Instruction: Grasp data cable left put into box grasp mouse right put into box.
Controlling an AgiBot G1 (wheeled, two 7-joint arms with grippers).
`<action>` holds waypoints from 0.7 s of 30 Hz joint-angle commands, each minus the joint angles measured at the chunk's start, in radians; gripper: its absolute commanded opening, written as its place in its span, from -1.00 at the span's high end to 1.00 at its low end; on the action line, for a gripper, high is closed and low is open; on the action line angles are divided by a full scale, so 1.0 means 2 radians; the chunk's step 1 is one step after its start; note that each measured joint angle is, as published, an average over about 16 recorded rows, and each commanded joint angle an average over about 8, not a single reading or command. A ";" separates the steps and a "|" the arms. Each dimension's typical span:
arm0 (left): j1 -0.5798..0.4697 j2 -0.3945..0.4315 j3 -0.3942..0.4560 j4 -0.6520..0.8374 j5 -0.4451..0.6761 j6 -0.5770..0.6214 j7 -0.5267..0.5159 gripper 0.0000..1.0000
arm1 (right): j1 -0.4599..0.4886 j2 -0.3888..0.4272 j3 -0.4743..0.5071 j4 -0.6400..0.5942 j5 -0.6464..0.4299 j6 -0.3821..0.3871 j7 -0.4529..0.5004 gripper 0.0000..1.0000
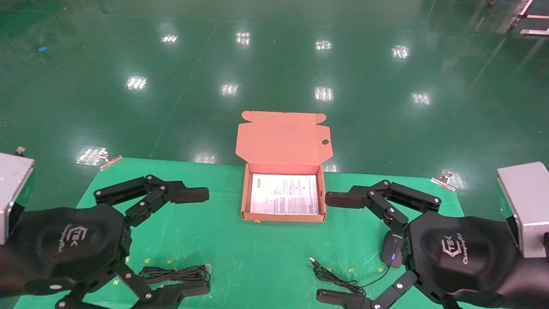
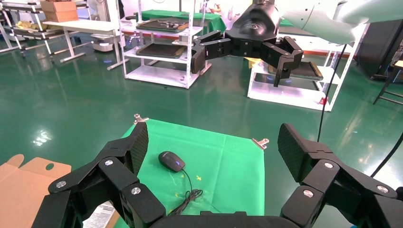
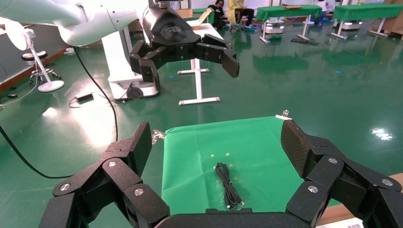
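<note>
Both tools spread wide, empty: left tool (image 1: 171, 244) brackets data cable (image 1: 175, 273) lower left, right tool (image 1: 343, 249) over mouse (image 1: 392, 250) lower right, box (image 1: 283, 216) centre open to receive.

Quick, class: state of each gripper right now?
Left gripper: open, empty, above the data cable.
Right gripper: open, empty, over the mouse.
</note>
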 commanded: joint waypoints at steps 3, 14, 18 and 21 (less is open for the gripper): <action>0.000 0.000 0.000 0.000 0.000 0.000 0.000 -1.00 | 0.000 0.000 0.000 0.000 0.000 0.000 0.000 -1.00; -0.001 0.001 0.001 0.001 0.001 -0.001 0.000 -1.00 | 0.000 0.000 0.000 0.000 0.000 0.000 0.000 -1.00; -0.006 0.000 0.007 -0.003 0.014 0.002 -0.001 -1.00 | 0.003 0.002 -0.003 0.004 -0.009 -0.003 -0.004 -1.00; -0.020 0.002 0.020 -0.006 0.041 0.007 -0.007 -1.00 | 0.015 0.004 -0.011 0.012 -0.037 -0.008 -0.012 -1.00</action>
